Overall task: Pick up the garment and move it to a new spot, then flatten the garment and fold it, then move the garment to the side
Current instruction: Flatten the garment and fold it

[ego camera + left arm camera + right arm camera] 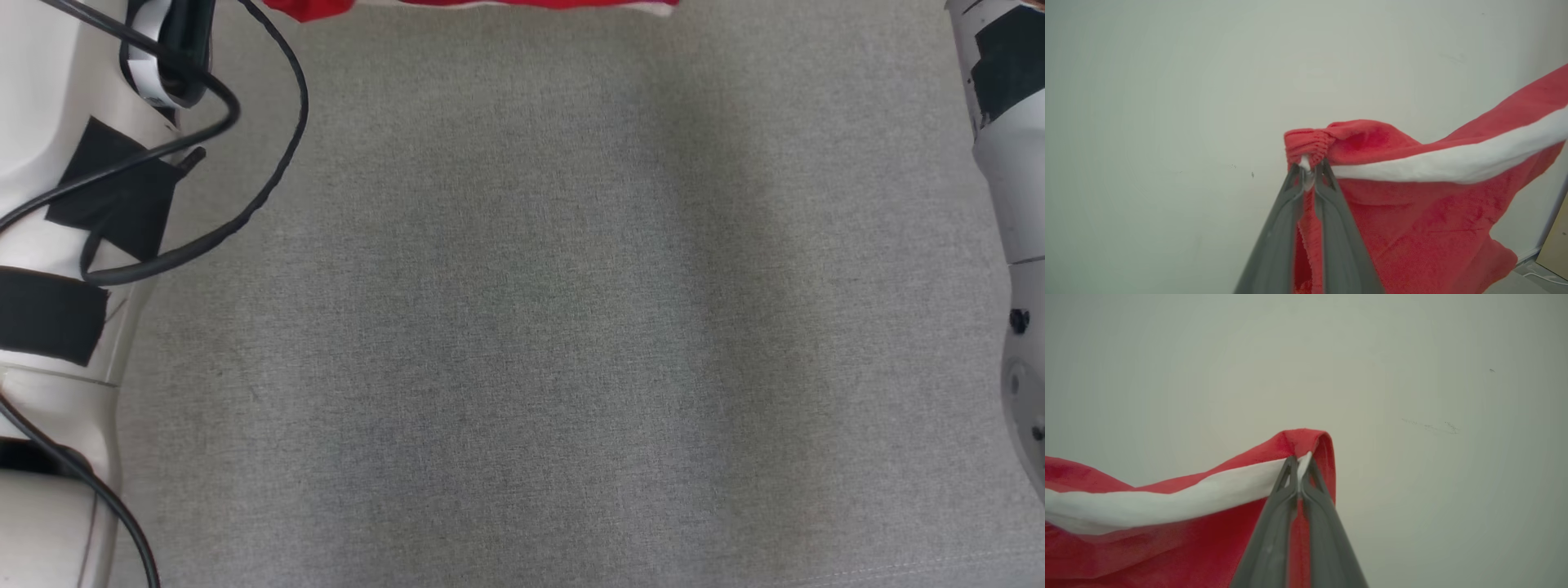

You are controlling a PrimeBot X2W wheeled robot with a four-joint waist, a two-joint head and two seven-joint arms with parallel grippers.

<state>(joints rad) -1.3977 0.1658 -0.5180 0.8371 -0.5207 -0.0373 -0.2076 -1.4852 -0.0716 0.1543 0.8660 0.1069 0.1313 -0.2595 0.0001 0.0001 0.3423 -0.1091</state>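
The garment [1412, 212] is red fleece with a white band along one edge. It hangs in the air, stretched between both grippers. My left gripper [1309, 169] is shut on a bunched, ribbed corner of it. My right gripper [1298, 462] is shut on the opposite corner of the garment [1167, 535], where the white band ends. In the head view only a thin strip of the garment [457, 5] crosses the top edge, above the grey cloth surface [522, 327]. Both pale forearms stand at the sides of that view.
A plain pale wall [1167, 102] fills the background behind the garment in both wrist views. Black cables [261, 163] loop off my left forearm over the grey surface. A floor corner with a white cord [1543, 277] shows at the lower right of the left wrist view.
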